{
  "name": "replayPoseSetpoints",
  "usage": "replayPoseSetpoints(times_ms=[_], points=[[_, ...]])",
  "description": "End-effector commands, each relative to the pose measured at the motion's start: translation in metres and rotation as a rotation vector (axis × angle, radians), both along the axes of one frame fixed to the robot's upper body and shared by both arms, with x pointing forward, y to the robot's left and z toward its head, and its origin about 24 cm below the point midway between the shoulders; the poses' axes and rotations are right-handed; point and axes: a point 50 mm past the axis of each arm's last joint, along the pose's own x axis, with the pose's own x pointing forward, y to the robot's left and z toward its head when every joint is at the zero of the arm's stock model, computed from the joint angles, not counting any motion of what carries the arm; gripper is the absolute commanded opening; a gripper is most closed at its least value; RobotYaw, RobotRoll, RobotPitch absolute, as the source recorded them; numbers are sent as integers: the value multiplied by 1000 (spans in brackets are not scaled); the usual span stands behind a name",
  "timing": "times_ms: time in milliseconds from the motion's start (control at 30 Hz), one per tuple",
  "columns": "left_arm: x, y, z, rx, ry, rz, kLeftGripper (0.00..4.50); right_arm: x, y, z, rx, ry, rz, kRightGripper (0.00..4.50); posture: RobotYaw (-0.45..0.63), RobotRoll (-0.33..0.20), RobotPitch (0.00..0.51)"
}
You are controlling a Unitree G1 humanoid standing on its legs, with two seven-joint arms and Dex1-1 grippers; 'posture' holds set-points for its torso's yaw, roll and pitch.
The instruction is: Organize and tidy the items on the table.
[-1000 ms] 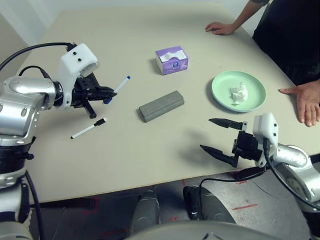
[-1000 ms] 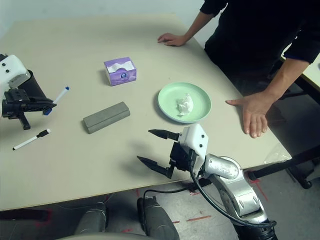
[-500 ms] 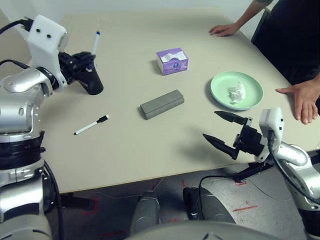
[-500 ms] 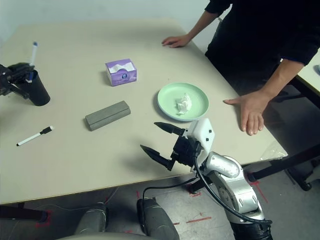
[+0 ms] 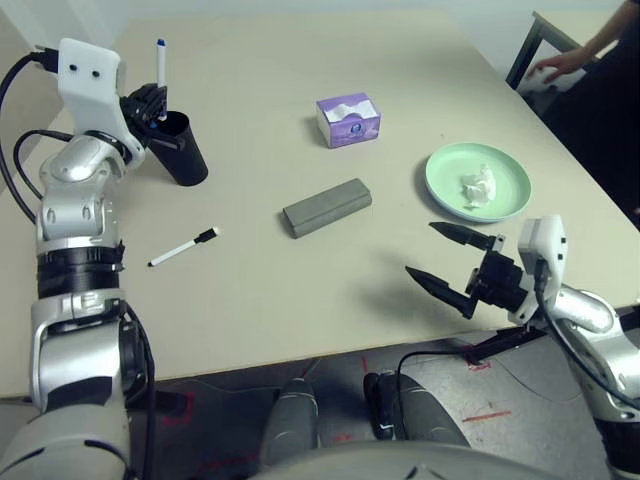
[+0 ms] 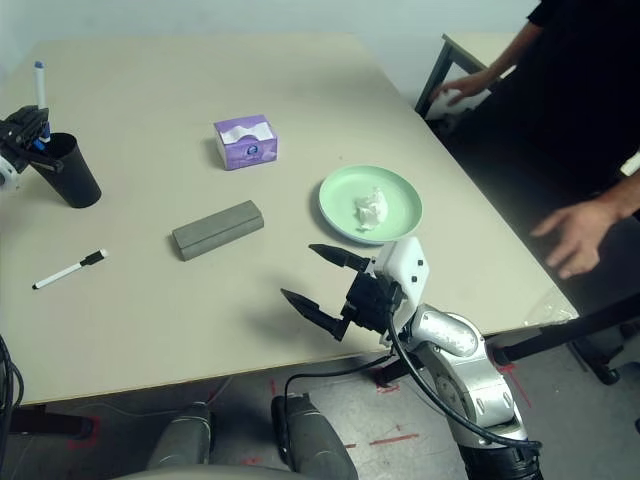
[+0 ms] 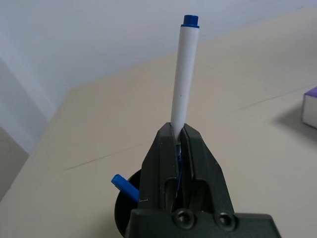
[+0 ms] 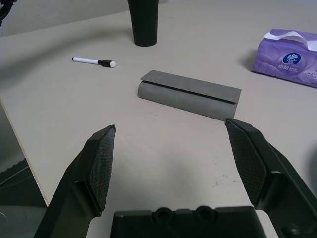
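A: Table layout, largest first?
B: Green plate at right with crumpled tissue on it; grey glasses case mid-table; purple tissue box beyond it; black cup far left; black-capped marker lying flat near it.
A: Fingers?
B: Left gripper clamped on blue-capped marker, upright above the cup. Right gripper spread wide, empty.
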Motion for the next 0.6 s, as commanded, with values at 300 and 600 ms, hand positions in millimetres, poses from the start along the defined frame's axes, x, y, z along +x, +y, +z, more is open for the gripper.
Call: replayPoseSetpoints(times_ms=[300, 600], points=[[10, 11, -20, 8, 47, 66, 21, -1, -6, -2, -18, 16, -24, 4500, -63, 0, 162], [11, 15, -38, -97, 46, 92, 21, 0, -7, -1, -23, 15, -25, 4500, -60, 0, 163]])
